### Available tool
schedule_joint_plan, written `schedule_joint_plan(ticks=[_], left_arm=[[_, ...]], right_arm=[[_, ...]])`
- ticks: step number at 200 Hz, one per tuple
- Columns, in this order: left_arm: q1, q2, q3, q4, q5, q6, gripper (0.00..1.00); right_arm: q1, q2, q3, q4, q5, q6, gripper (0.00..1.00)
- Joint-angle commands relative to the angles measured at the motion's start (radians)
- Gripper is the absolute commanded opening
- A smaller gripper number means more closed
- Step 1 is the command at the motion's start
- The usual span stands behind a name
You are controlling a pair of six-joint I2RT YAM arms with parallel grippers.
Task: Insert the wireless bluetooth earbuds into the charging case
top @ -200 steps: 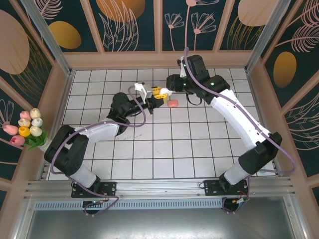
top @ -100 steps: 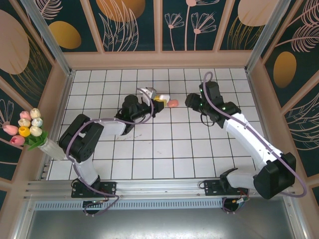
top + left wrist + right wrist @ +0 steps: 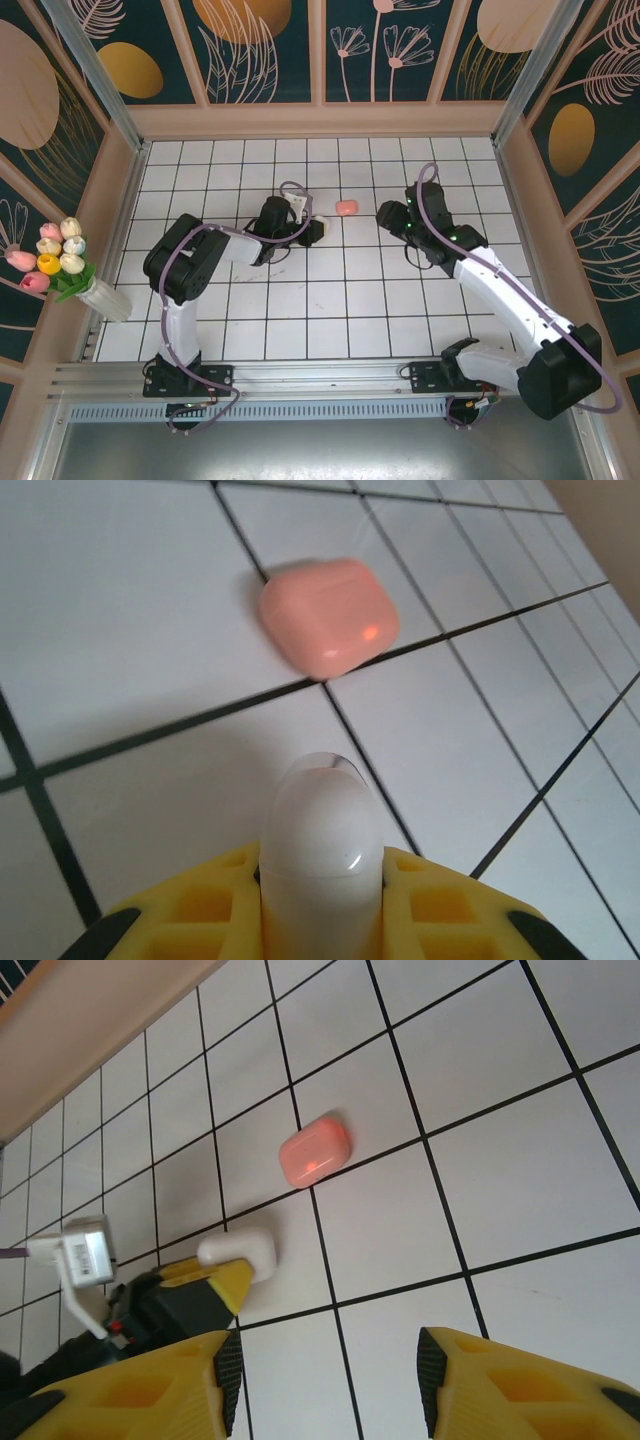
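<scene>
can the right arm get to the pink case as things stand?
Probably yes. The right hand is open, and the pink case lies on bare tile ahead of it with nothing between. The left hand, shut on the white case, is close by but off that path.

white case (image 3: pixel 322 815) base hidden in left hand (image 3: pixel 322 885), cropped below

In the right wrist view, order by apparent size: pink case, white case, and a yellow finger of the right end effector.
Largest: yellow finger of the right end effector, though nearest the camera.
Then pink case and white case, too alike to rank.
</scene>
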Motion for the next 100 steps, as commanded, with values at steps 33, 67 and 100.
schedule_joint_plan(ticks=[33, 67, 100], left_arm=[[0.035, -0.006, 0.007, -0.082, -0.024, -0.061, 0.56], [0.079, -0.092, -0.005, -0.187, -0.088, -0.036, 0.99], [0.141, -0.252, -0.013, -0.334, -0.184, 0.033, 0.99]], right_arm=[[-0.003, -0.065, 0.016, -0.012, 0.024, -0.003, 0.55], [-0.023, -0.084, 0.040, -0.045, 0.047, -0.024, 0.70], [-0.094, -0.116, 0.058, -0.058, 0.108, -0.091, 0.99]])
